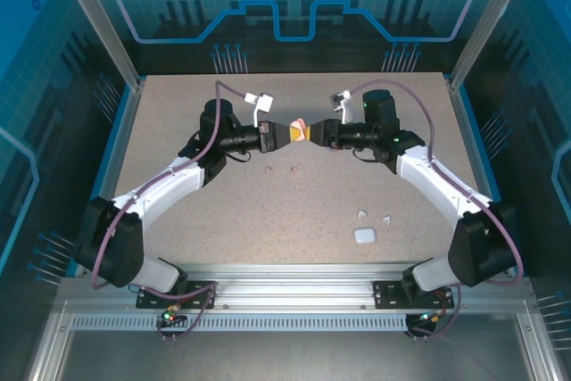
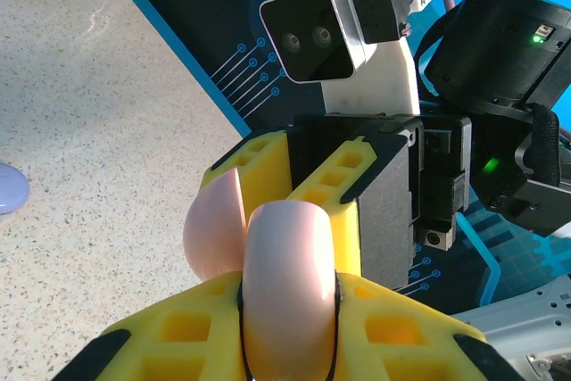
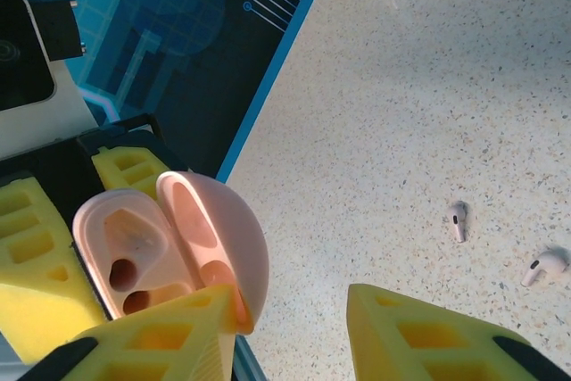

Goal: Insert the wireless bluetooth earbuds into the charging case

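A pale pink charging case (image 1: 300,128) is held in the air above the middle of the table. My left gripper (image 1: 284,136) is shut on its body (image 2: 290,292). The lid (image 3: 219,234) stands swung open, and two empty sockets show in the base (image 3: 125,260). My right gripper (image 1: 314,134) faces it, open (image 3: 294,332); one yellow finger (image 3: 165,336) touches the lid's lower edge, and the other finger is off to the side. Two pale pink earbuds (image 1: 269,169) (image 1: 293,169) lie on the table below, also visible from the right wrist (image 3: 458,220) (image 3: 544,265).
Two white earbuds (image 1: 361,214) (image 1: 387,219) lie at the right front beside a closed pale case (image 1: 364,236). A pale rounded object (image 2: 9,192) sits at the left edge of the left wrist view. Blue walls and metal posts ring the speckled table (image 1: 178,131).
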### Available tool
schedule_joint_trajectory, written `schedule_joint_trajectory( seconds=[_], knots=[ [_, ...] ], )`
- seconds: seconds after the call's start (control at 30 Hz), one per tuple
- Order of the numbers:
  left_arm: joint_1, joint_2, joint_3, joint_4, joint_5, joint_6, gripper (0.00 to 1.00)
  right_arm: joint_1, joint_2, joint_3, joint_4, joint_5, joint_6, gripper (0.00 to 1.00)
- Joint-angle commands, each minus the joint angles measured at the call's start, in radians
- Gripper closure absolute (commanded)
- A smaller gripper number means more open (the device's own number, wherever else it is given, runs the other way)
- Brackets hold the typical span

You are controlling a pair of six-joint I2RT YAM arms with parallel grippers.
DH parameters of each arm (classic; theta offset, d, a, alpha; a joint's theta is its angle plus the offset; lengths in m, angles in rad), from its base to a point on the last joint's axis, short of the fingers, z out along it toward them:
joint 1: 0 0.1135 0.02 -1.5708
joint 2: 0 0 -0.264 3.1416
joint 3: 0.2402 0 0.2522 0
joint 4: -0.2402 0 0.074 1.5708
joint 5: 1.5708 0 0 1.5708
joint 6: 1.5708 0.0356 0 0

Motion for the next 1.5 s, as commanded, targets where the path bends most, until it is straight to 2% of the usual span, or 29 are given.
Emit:
schedule_joint_trajectory(
  seconds=[0.0, 0.27, 0.37, 0.53, 0.6, 0.67, 0.73, 0.8, 0.9, 1.03, 1.13, 1.27, 1.47],
  knots=[
    [-0.006, -0.028, 0.009, 0.038, 0.035, -0.013, 1.0, 0.006, 0.026, 0.046, -0.006, 0.0, -0.007, 0.63],
    [-0.015, -0.019, 0.007, 0.043, 0.034, -0.017, 1.0, 0.01, 0.058, 0.095, -0.024, -0.02, -0.018, 0.7],
    [-0.014, -0.02, 0.01, 0.043, 0.031, -0.018, 1.0, 0.01, 0.056, 0.091, -0.03, -0.023, -0.026, 0.78],
    [-0.014, -0.014, 0.015, 0.034, 0.028, -0.015, 1.0, 0.01, 0.048, 0.089, -0.045, -0.022, -0.037, 0.98],
    [-0.014, -0.01, 0.017, 0.028, 0.025, -0.015, 0.99, 0.01, 0.044, 0.094, -0.052, -0.018, -0.039, 1.0],
    [-0.014, -0.008, 0.015, 0.024, 0.019, -0.015, 0.87, 0.01, 0.042, 0.103, -0.066, -0.011, -0.041, 1.0],
    [-0.014, -0.006, 0.017, 0.013, 0.008, -0.012, 0.68, 0.01, 0.041, 0.119, -0.097, 0.008, -0.053, 1.0],
    [-0.015, -0.007, 0.022, -0.012, -0.01, 0.002, 0.44, 0.013, 0.041, 0.148, -0.153, 0.044, -0.079, 1.0],
    [-0.007, -0.013, 0.049, -0.082, -0.025, 0.044, 0.25, 0.014, 0.043, 0.194, -0.249, 0.107, -0.14, 1.0],
    [0.016, -0.018, 0.13, -0.217, -0.008, 0.121, 0.07, 0.02, 0.046, 0.27, -0.418, 0.247, -0.288, 1.0],
    [0.038, -0.015, 0.206, -0.35, 0.02, 0.207, 0.03, 0.021, 0.038, 0.291, -0.482, 0.312, -0.383, 1.0],
    [0.065, 0.031, 0.325, -0.532, 0.108, 0.326, 0.03, 0.025, 0.033, 0.296, -0.509, 0.346, -0.498, 1.0],
    [0.069, 0.149, 0.475, -0.789, 0.212, 0.485, 0.07, 0.031, 0.044, 0.331, -0.535, 0.309, -0.604, 1.0]
  ],
)
